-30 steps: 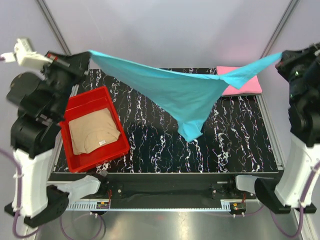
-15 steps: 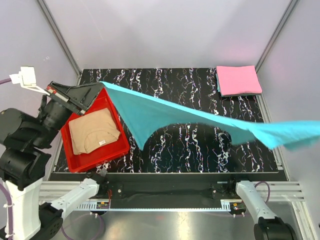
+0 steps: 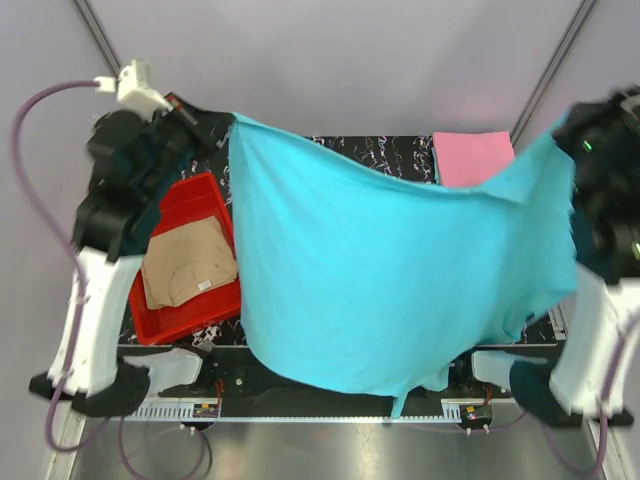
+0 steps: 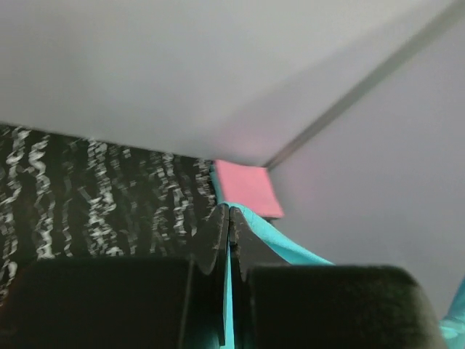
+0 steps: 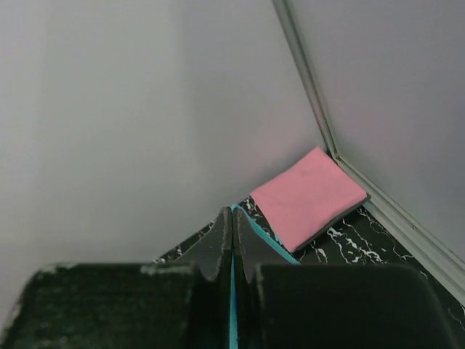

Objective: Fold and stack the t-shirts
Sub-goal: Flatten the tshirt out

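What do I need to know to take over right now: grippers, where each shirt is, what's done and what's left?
Grippers: left gripper shut on one raised edge of the turquoise shirt; right gripper shut on the opposite edge.
The turquoise shirt hangs spread between the raised arms over the table.
The pink shirt lies folded at the far right corner.
The tan shirt lies in the red tray on the left.
Done: pink folded.
Left: lay down, fold and stack turquoise, then probably tan.
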Motion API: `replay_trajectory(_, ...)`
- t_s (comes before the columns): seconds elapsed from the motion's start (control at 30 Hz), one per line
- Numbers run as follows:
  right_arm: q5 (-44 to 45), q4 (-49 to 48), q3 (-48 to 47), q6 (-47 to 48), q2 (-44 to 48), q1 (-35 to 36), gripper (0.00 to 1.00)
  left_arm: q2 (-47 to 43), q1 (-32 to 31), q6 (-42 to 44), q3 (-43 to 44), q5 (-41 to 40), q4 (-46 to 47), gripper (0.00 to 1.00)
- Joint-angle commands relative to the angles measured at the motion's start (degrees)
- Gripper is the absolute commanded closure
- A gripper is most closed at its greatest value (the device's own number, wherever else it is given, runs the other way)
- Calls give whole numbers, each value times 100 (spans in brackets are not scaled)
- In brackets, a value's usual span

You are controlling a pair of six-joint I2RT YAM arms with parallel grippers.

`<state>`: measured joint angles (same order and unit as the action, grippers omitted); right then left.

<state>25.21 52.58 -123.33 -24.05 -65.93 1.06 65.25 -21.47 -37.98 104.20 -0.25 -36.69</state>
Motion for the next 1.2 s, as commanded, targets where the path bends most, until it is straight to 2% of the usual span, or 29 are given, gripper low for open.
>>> replay_trajectory(0.0, -552, -695, -33, 542, -955, -1, 100, 716, 529, -51, -14, -336, 450, 100)
replay_trajectory(0.07, -815, -993, -296, 752, -1332, -9, 100, 1083, 923, -359, 100, -11, 820, 100)
replay_trajectory(0.17, -685, -1284, -709, 1181, -1772, -1, 100, 1401, 1425, -833, 241, 867, 1303, 100)
replay_trajectory(0.27, -422, -1355, -1097, 1368, -1941, -9, 100, 1368, 1506, -878, 276, 1080, 1611, 100)
replay_trajectory(0.4, -868, -1206, -1360, 1377, -1853, -9, 100, 1122, 1506, -799, 39, 1544, 1814, 100)
replay_trajectory(0.6, -606, -881, -1194, 1403, -1221, -1, 100, 234, 1488, -615, -787, 1519, 1920, 100)
replay_trajectory(0.73, -202, -714, -888, 1535, -800, -1, 100, -249, 1453, -807, -1190, 1774, 1832, 100)
replay_trajectory(0.87, 466, -460, -903, 1544, -141, -1, 100, -1031, 1111, -939, -1578, 1801, 1841, 100)
replay_trajectory(1.03, 766, 348, -1545, 1272, 412, -9, 100, -1742, 961, -1106, -1667, 2072, 1647, 100)
replay_trajectory(1.17, 1134, 622, -1966, 1210, 476, 78, 100, -1858, 961, -712, -1140, 1942, 1033, 100)
